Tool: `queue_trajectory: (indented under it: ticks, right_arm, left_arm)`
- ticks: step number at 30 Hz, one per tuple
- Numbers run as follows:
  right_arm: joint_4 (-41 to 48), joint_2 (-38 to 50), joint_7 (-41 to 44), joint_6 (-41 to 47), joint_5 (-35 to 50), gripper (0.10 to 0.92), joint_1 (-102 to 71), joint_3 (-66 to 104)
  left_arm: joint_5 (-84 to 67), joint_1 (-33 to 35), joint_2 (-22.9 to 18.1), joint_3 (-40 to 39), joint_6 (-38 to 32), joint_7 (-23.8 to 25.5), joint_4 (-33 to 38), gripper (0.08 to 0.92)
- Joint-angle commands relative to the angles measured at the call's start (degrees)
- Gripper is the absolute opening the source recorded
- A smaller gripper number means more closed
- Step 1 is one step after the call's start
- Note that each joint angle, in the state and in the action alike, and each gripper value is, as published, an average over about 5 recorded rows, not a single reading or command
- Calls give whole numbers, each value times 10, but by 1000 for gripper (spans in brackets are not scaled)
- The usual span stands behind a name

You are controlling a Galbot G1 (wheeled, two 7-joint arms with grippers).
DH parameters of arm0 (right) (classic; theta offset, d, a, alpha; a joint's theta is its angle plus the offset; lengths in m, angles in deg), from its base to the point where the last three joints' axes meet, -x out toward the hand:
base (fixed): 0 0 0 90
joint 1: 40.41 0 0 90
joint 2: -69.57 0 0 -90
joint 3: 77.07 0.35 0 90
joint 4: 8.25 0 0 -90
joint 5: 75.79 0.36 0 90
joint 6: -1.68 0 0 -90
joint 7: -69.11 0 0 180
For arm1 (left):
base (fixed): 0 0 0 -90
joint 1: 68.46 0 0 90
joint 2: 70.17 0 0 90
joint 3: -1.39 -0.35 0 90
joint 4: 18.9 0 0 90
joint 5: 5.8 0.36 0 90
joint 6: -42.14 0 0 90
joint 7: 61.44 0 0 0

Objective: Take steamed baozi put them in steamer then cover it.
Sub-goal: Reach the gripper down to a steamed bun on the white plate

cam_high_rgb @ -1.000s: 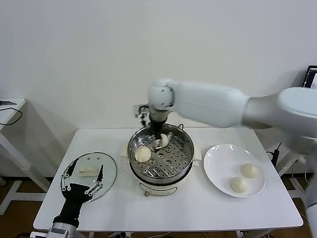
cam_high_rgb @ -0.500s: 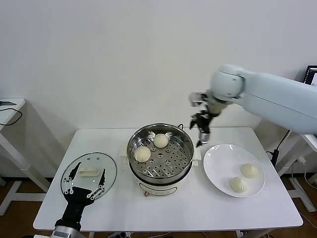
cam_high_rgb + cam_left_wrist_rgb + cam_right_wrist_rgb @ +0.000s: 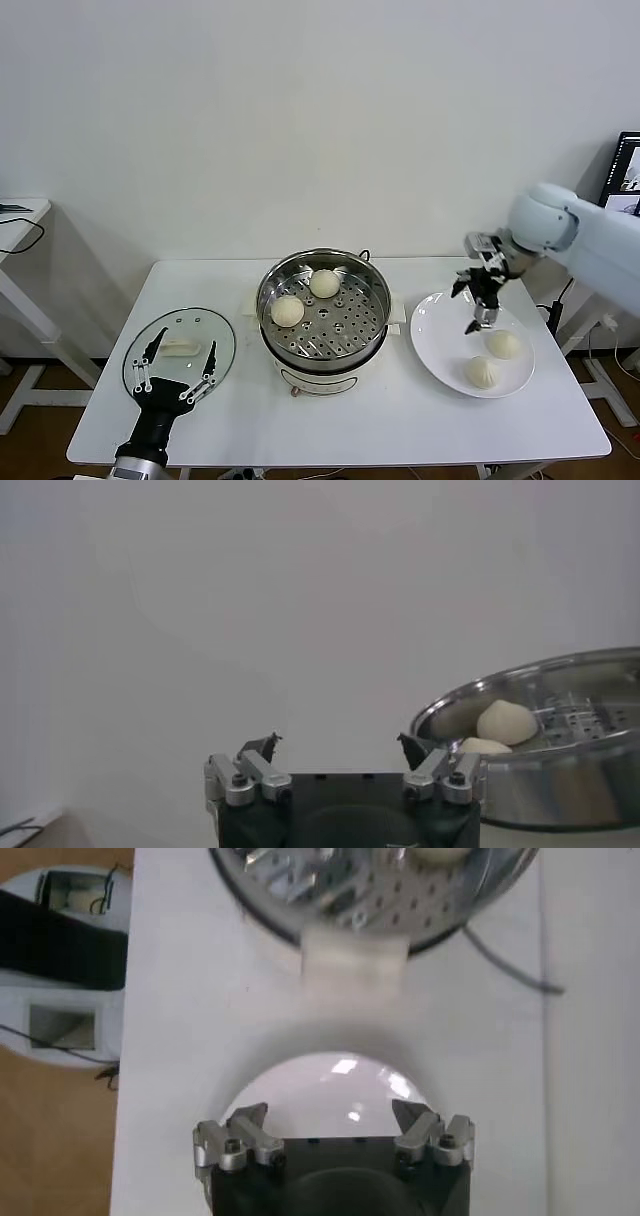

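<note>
You are looking at the steamer [image 3: 325, 315] sitting uncovered mid-table, holding two steamed baozi [image 3: 306, 297] on its perforated tray. The white plate [image 3: 440, 340] beside it is carrying the other two buns. Your right gripper [image 3: 478, 300] is hanging over that plate's rim, fingers spread and gripping nothing. The cover [image 3: 178, 352] is lying flat on the table, your left gripper [image 3: 170, 368] hovering above it, fingers apart.
</note>
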Motion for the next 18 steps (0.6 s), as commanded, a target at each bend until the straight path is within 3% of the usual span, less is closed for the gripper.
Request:
queue_trajectory:
  ticks: [1,18]
  right_arm:
    - [46,28,12,-57,-95,823,-147,99]
    - [90,-18,13,-93,-154,823,-230,167]
  left_arm:
    - [1,1,-1,-1,-1,0,0,823]
    - [3,-8,-4,-6,4,-2,-9,823]
